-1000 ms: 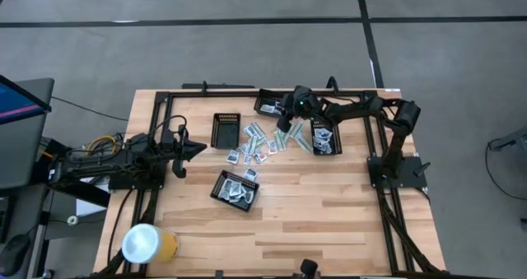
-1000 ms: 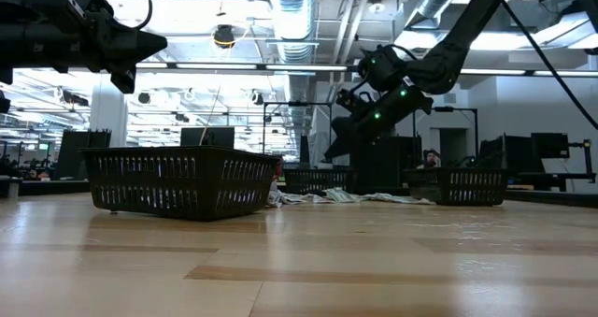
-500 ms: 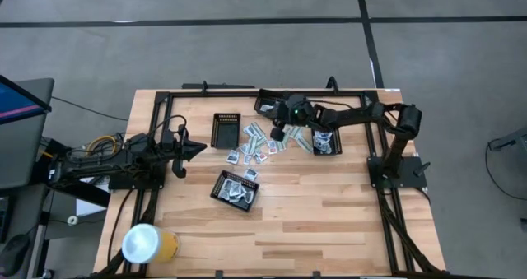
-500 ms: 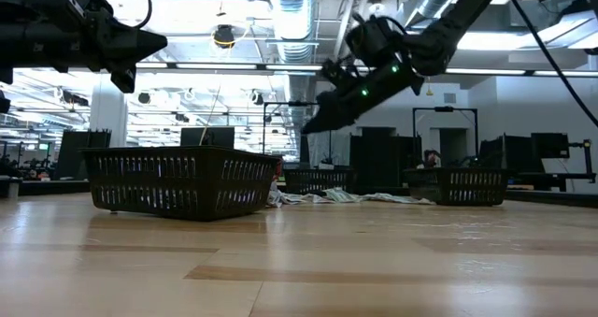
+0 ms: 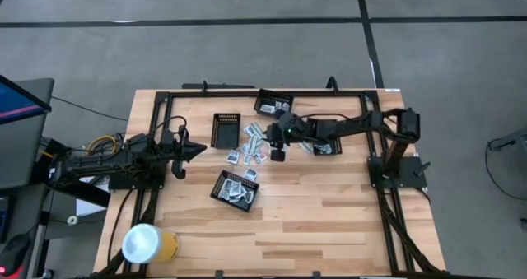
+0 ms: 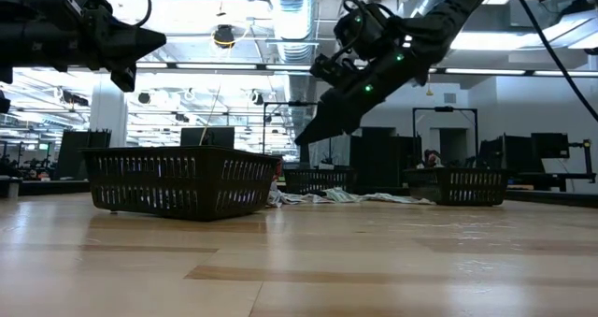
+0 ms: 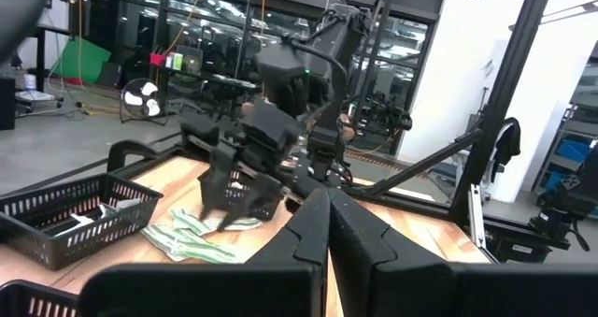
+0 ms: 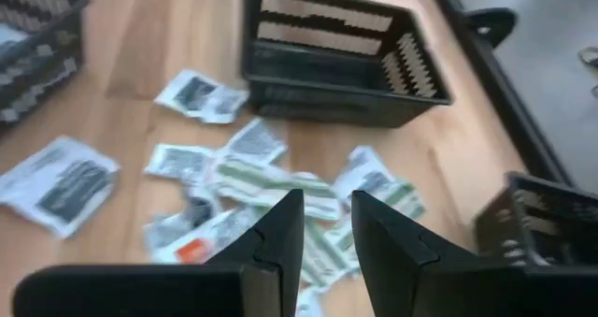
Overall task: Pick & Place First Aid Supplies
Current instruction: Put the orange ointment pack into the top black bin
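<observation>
Wooden table (image 5: 329, 213) carries the first aid supplies (image 5: 257, 144), heaped loose near its twelve o'clock edge among black mesh trays (image 5: 226, 131). Overlapping packets could lift together or slide aside. Right claw (image 5: 278, 154) hangs above the heap, fingers slightly parted, pinching nothing. Left claw (image 5: 196, 150) waits at nine o'clock, pressed together.
</observation>
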Tool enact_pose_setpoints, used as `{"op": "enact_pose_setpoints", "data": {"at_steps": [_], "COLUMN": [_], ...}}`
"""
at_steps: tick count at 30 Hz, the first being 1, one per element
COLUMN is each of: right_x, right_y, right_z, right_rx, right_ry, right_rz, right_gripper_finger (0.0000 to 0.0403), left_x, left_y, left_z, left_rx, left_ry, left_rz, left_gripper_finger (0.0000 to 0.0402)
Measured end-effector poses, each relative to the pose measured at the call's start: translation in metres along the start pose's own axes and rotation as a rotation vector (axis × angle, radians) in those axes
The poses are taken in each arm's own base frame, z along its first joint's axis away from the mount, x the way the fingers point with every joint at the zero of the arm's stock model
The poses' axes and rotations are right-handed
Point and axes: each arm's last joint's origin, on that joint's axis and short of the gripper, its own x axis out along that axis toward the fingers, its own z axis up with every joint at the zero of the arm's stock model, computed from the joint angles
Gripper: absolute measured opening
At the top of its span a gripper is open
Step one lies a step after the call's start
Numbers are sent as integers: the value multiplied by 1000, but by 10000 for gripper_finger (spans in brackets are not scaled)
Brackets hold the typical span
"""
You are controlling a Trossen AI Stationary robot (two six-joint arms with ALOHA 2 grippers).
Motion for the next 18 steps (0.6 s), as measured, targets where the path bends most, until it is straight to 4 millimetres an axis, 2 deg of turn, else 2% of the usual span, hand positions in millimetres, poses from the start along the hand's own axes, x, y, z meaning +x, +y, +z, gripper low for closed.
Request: {"op": "enact_pose_setpoints", "data": {"at_steps": [7,18], "right_x": [-1,-1], "right_y": [13,8], "right_z": [1,-17], "right_rx": [-23,1], "right_ry": [12,173], "right_rz": [32,52], "right_gripper_finger": [87,87], "left_x": [0,0], "left_y": [0,0], "left_z": [0,0], "left_rx": [0,0], "left_ry": [-3,-3], "left_rz": [0,0], "left_gripper_finger": [8,8]}}
